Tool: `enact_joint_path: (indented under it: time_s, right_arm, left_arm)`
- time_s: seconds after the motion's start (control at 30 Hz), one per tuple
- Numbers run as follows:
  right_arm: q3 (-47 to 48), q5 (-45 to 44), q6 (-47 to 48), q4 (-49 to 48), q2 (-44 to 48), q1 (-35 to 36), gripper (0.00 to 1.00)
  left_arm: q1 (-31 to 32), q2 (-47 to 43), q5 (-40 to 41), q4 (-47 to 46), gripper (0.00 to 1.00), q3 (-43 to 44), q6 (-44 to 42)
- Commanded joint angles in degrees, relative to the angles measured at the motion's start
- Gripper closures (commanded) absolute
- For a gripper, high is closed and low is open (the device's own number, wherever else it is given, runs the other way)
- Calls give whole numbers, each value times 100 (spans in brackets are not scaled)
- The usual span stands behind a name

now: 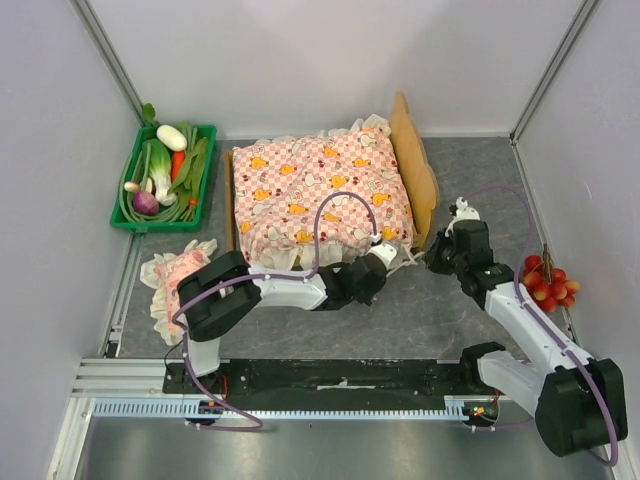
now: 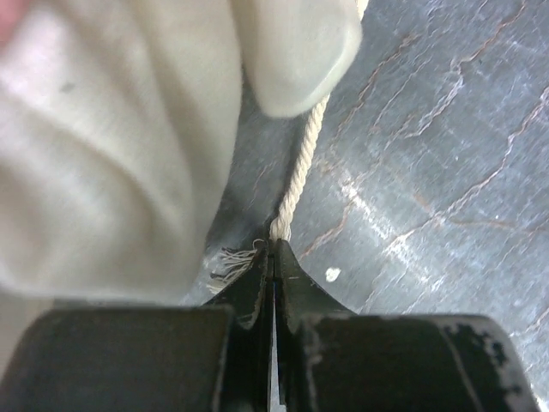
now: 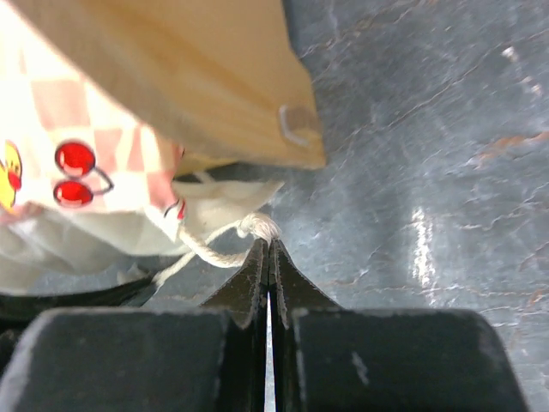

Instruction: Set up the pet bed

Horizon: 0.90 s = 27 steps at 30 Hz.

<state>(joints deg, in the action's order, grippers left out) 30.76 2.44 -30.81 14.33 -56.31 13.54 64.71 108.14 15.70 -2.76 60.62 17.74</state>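
Observation:
The pet bed (image 1: 412, 160) lies mid-table, its light-wood headboard (image 3: 189, 77) to the right. A pink-checked mattress (image 1: 320, 190) with a white frill (image 2: 103, 146) covers its base. My left gripper (image 1: 385, 250) sits at the mattress's near right corner. Its jaws (image 2: 274, 245) are shut on a cream tie cord (image 2: 296, 180), whose frayed end sticks out to the left. My right gripper (image 1: 440, 255) is just right of the same corner, below the headboard. Its jaws (image 3: 269, 245) are shut on the knotted end of another cord (image 3: 257, 227). A small pink frilled pillow (image 1: 180, 275) lies on the table at the left.
A green crate of vegetables (image 1: 165, 175) stands at the back left. A bunch of red fruit (image 1: 548, 283) lies by the right wall. Grey walls close in the table on three sides.

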Motion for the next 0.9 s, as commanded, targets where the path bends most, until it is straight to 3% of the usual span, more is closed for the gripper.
enact_joint_path:
  time_s: [0.0,0.57,0.87]
  right_arm:
    - [518,-209,321,-27,-335,-308,100]
    - [1361,46,549,-281,-942,-1669,100]
    - [1502,231,277,-483,-1127,-1925,100]
  left_arm:
    - [24,-670,293,241,98,-199,116]
    - [16,-2068,864,1216,98,-1219,599]
    - [-55,-2622,1225,1454,98,-1545,907]
